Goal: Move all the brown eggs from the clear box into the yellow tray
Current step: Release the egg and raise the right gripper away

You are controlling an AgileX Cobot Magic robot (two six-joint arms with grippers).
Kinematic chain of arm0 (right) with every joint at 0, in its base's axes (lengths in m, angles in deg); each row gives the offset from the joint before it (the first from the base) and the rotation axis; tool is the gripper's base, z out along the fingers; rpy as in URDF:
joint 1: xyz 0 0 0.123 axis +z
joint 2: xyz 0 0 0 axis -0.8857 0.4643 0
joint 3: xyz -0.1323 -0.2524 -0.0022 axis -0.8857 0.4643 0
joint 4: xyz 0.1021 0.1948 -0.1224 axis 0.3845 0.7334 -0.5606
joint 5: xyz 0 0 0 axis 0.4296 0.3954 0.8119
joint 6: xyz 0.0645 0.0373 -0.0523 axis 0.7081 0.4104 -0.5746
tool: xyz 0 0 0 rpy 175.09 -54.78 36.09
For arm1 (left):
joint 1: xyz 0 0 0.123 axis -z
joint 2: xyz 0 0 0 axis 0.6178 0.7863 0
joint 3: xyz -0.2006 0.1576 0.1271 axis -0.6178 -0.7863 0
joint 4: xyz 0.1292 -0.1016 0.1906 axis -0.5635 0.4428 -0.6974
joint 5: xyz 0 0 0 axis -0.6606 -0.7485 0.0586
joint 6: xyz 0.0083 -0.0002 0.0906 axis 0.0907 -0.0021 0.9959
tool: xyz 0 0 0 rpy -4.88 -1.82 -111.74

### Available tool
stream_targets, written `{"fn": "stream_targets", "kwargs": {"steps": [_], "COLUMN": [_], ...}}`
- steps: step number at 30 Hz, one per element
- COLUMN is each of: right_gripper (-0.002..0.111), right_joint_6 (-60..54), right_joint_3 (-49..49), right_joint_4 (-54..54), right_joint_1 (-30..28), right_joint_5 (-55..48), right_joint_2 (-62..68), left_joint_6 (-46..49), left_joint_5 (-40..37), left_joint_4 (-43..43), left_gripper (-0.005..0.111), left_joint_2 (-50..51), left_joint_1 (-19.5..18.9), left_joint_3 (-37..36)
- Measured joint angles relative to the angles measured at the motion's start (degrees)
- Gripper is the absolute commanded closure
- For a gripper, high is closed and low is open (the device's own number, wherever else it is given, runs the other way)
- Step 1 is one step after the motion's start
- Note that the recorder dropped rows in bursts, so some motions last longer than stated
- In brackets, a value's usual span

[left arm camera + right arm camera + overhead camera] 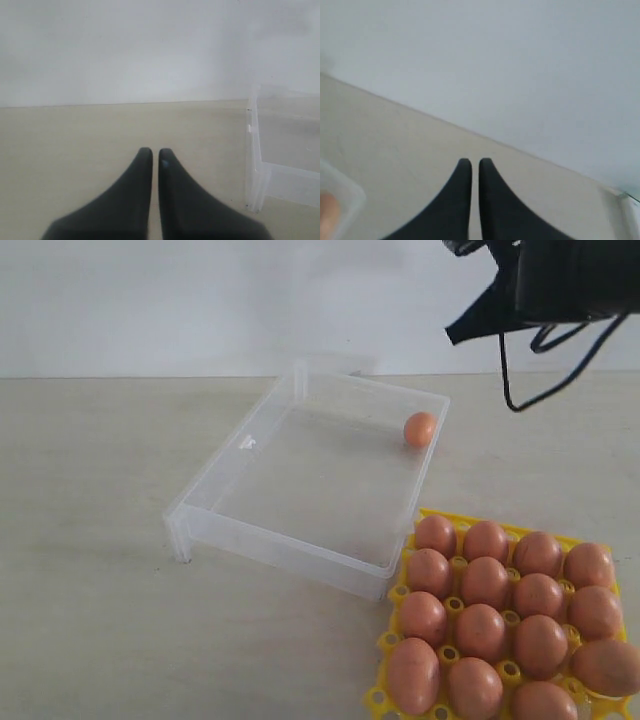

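Observation:
One brown egg (pixel 420 428) lies alone in the far right corner of the clear box (pixel 215 516). Several more brown eggs (pixel 485 582) fill the cups of the yellow tray (pixel 457 564) at the lower right. My right arm (pixel 560 280) hangs high at the top right, above and behind the box; its gripper (pixel 471 162) is shut with nothing in it. A blurred bit of egg (pixel 327 216) inside the box's corner (pixel 350 196) shows in the right wrist view. My left gripper (pixel 151 151) is shut and empty over bare table, with the box's wall (pixel 254 165) off to one side.
A pale beige table (pixel 90 470) carries everything, and a plain white wall (pixel 200 300) stands behind it. Black cables (pixel 512 390) dangle from the right arm over the table's back right.

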Motion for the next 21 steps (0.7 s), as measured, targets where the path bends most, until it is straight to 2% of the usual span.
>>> {"fn": "stream_targets", "kwargs": {"steps": [4,7,11,13,15,16,19,21], "right_gripper": [0.107,0.107,0.107,0.107,0.107,0.107,0.107,0.107], "right_joint_6": [14.6,30.3,51.2,57.7,56.1,51.4,29.3,13.1], "right_joint_3": [-6.9,-8.1,-8.2,-8.2,-8.2,-8.2,-8.5,-8.5], "right_joint_4": [0.1,0.1,-0.9,-5.8,-13.7,-16.7,-18.9,-14.2], "right_joint_1": [-3.2,-4.3,-4.5,-4.5,-4.5,-4.6,-5.2,-7.2], "right_joint_5": [-14.2,-18.9,-15.3,-9.9,-4.0,-0.7,8.4,12.7], "right_joint_2": [3.7,4.3,4.4,4.4,4.4,4.4,4.5,4.9], "left_joint_6": [0.0,0.0,0.0,0.0,0.0,0.0,0.0,0.0], "left_joint_5": [0.0,0.0,0.0,0.0,0.0,0.0,0.0,0.0], "left_joint_4": [0.0,0.0,0.0,0.0,0.0,0.0,0.0,0.0], "left_gripper": [0.103,0.103,0.103,0.103,0.103,0.103,0.103,0.103], "left_joint_2": [0.0,0.0,0.0,0.0,0.0,0.0,0.0,0.0], "left_joint_1": [0.0,0.0,0.0,0.0,0.0,0.0,0.0,0.0], "left_joint_3": [0.0,0.0,0.0,0.0,0.0,0.0,0.0,0.0]}}
